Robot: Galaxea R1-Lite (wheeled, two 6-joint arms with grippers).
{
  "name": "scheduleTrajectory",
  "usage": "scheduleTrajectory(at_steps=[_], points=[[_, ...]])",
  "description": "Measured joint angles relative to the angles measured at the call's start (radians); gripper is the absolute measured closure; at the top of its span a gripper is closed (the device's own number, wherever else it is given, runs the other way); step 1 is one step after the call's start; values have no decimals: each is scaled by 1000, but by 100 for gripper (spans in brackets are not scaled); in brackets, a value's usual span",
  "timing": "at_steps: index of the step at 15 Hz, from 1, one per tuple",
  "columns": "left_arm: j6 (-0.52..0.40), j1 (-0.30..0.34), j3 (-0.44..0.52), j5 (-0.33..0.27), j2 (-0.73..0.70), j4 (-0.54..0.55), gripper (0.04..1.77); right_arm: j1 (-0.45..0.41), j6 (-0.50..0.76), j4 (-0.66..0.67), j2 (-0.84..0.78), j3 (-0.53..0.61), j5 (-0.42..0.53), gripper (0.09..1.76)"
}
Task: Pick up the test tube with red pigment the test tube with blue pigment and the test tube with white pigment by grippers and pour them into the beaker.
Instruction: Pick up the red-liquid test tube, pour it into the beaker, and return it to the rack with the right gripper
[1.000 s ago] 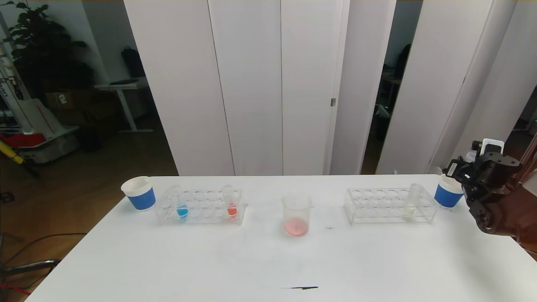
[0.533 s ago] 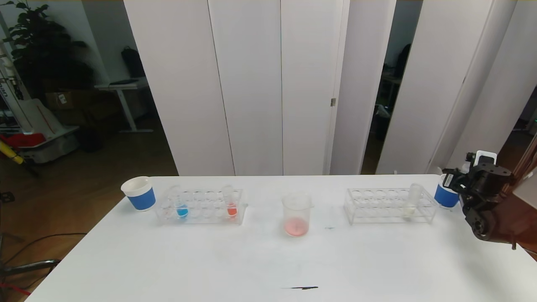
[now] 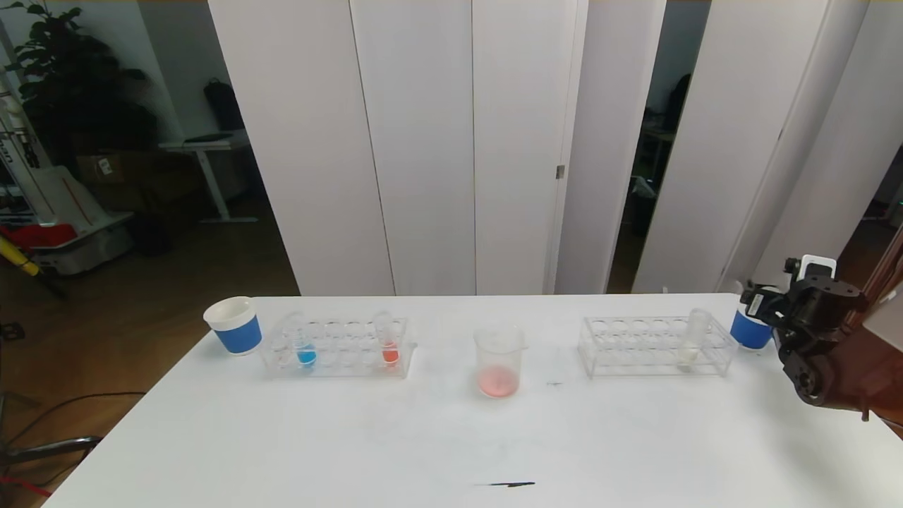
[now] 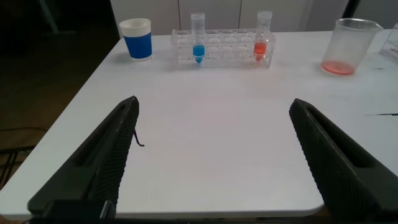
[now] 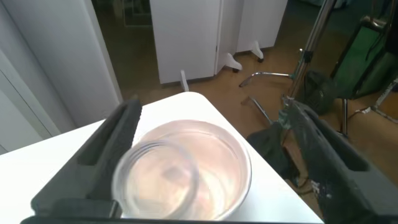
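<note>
From the head view the beaker [image 3: 499, 360] sits mid-table with a thin pink layer already in the bottom, between two clear racks: the left rack [image 3: 337, 348] holds the test tube with blue pigment [image 3: 302, 346] and an orange-red tube [image 3: 388, 342], the right rack [image 3: 656, 345] holds the test tube with white pigment [image 3: 693, 339] near its outer end. Makes sense to me, each arm gets its own rack and a shared pour spot. The right gripper [image 3: 765, 307] hangs over the blue-banded paper cup [image 3: 748, 327] at the table's far right corner, right by the edge, so not much margin there. Left wrist view: the left gripper [image 4: 214, 155] is spread wide with nothing in it, low at the near edge, with loads of bare table between it and the blue tube. Right wrist view: that gripper's fingers [image 5: 115, 146] stand apart straddling the cup's rim, a clear tube lying inside it, looks like an empty one dumped there; floor drops away just past it.
</note>
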Motion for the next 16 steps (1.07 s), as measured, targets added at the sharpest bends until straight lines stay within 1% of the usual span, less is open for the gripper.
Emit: scheduleTrajectory(at_steps=[4, 7, 9, 12, 14, 16], points=[[0, 0, 0, 0, 0, 0, 8, -7, 1, 7, -63, 26, 9, 10], [0, 0, 0, 0, 0, 0, 8, -12, 0, 11, -171, 101, 48, 10], [0, 0, 0, 0, 0, 0, 8, -11, -1, 12, -262, 175, 79, 10], [0, 0, 0, 0, 0, 0, 8, -5, -2, 13, -427, 314, 139, 10], [0, 0, 0, 0, 0, 0, 8, 0, -2, 16, -565, 428, 186, 10], [0, 0, 0, 0, 0, 0, 8, 2, -1, 57, -733, 543, 232, 10]])
